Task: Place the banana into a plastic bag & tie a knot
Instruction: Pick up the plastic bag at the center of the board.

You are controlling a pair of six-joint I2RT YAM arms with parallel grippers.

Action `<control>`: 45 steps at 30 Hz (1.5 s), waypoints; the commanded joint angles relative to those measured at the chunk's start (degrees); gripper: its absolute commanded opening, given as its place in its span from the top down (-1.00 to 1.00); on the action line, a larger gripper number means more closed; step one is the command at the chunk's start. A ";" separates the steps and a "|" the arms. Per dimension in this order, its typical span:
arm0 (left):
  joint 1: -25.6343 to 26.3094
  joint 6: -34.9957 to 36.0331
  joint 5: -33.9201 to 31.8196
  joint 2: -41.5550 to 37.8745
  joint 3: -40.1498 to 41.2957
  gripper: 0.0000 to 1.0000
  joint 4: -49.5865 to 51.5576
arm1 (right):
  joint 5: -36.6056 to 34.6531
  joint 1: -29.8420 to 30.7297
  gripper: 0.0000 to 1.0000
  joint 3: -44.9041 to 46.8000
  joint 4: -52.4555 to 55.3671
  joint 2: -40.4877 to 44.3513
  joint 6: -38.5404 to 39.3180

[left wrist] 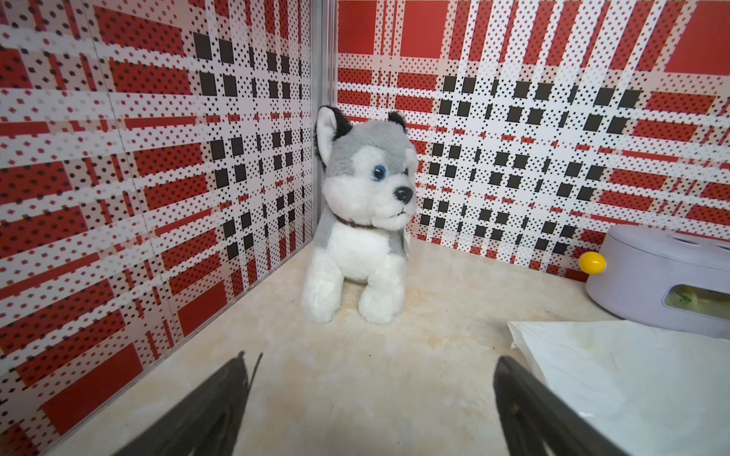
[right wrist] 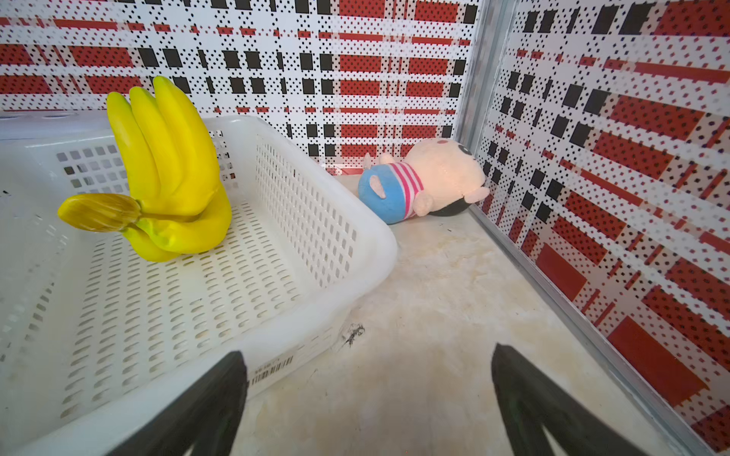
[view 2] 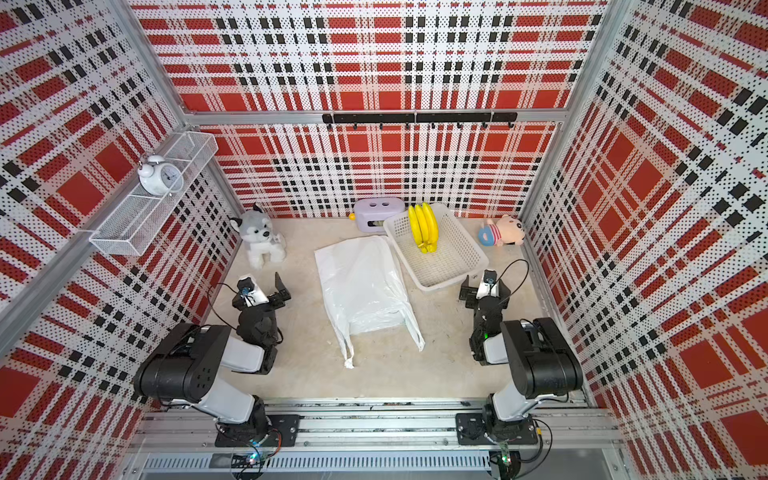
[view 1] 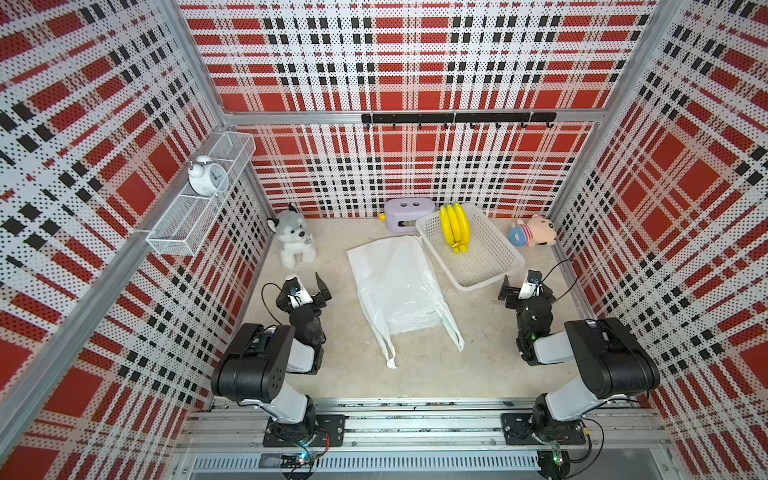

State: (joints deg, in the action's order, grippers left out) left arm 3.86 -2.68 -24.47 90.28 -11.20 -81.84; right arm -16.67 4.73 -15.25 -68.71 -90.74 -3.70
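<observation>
The banana [right wrist: 170, 169] bunch sits inside the white mesh basket [right wrist: 316, 205], propped on its stem end with the tips pointing up. The plastic bag [view 1: 395, 282] is lying flat on the table just beside the basket, between the two arms, with its handle loops [view 1: 390, 353] trailing toward the robot.

Both tools are doing nothing yet. The right gripper [right wrist: 367, 351] is spread wide and empty by the basket's near corner. The left gripper [left wrist: 371, 367] is just as wide and also empty, facing the husky plush [left wrist: 363, 221].

My guess is the bunch is light, rigid and glossy, so probably slippery. I'd pinch across the thick joined part near the stem, not the tapered tips. The bag looks floppy and its mouth is flat, so it'll need opening first.
</observation>
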 commanded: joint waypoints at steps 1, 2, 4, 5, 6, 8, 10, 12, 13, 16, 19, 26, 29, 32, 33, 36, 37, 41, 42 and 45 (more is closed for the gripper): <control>0.35 0.49 -0.49 0.44 0.13 -0.96 -1.35 | 0.47 -0.51 -0.99 -0.57 0.37 0.59 -0.12; 0.36 0.52 -0.49 0.43 0.13 -0.96 -1.39 | 0.48 -0.51 -0.99 -0.55 0.41 0.58 -0.16; 0.35 0.50 -0.49 0.50 0.13 -0.96 -1.39 | 0.44 -0.51 -0.99 -0.56 0.37 0.61 -0.16; 0.35 0.56 -0.49 0.43 0.13 -0.96 -1.39 | 0.45 -0.51 -0.99 -0.56 0.33 0.62 -0.16; 0.36 0.50 -0.49 0.43 0.13 -0.96 -1.39 | 0.42 -0.51 -0.99 -0.56 0.40 0.60 -0.15; 0.34 0.55 -0.49 0.42 0.12 -0.96 -1.37 | 0.47 -0.51 -0.99 -0.56 0.42 0.59 -0.16; 0.28 0.48 -0.49 0.44 0.13 -0.96 -1.39 | 0.45 -0.51 -0.99 -0.57 0.42 0.58 -0.11; 0.32 0.47 -0.49 0.47 0.13 -0.96 -1.39 | 0.49 -0.49 -0.99 -0.49 0.44 0.59 -0.16; 0.30 0.45 -0.49 0.45 0.13 -0.96 -1.39 | 0.49 -0.51 -1.00 -0.57 0.42 0.64 -0.16; 0.27 0.45 -0.49 0.43 0.13 -0.96 -1.39 | 0.45 -0.50 -0.99 -0.53 0.42 0.57 -0.16; 0.71 0.48 -1.31 0.33 0.42 -0.96 -1.67 | 0.20 -0.51 -0.99 -0.15 -0.07 0.68 -0.04; 9.28 8.05 -14.87 -3.68 8.34 -0.96 -16.54 | -8.05 4.81 -0.99 5.66 -2.62 13.24 4.49; 18.02 18.17 -19.82 -7.45 7.31 -0.96 -15.85 | -8.85 7.29 -0.99 6.09 1.58 21.26 3.98; 26.56 24.08 -24.96 -10.47 6.01 -0.96 -18.16 | -3.61 7.40 -0.99 3.16 13.79 30.22 -2.21; 29.42 25.05 -25.89 -11.66 5.28 -0.96 -18.09 | -2.32 7.40 -0.99 1.31 19.42 32.63 -5.24; 37.88 26.09 -32.03 -14.96 0.92 -0.96 -12.75 | 2.74 7.40 -0.99 -7.19 38.02 38.02 -11.35; 40.67 26.74 -33.97 -15.92 -0.53 -0.96 -10.22 | 4.18 7.40 -0.99 -9.95 44.00 38.72 -12.90; 51.19 25.97 -45.98 -18.95 -6.84 -0.96 -1.18 | 5.89 7.31 -0.99 -21.52 52.19 37.24 -15.06; 53.49 23.92 -50.77 -19.89 -8.66 -0.96 3.23 | 10.03 7.18 -0.99 -23.50 66.50 36.06 -17.25; 58.29 17.59 -59.98 -23.45 -11.75 -0.96 17.17 | 16.46 6.36 -0.99 -24.44 69.86 33.78 -19.41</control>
State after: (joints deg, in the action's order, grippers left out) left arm 58.96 19.42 -70.91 69.41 -20.97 -78.50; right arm -8.03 11.70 -40.18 -15.46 -54.61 -18.70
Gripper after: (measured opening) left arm 0.983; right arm 0.997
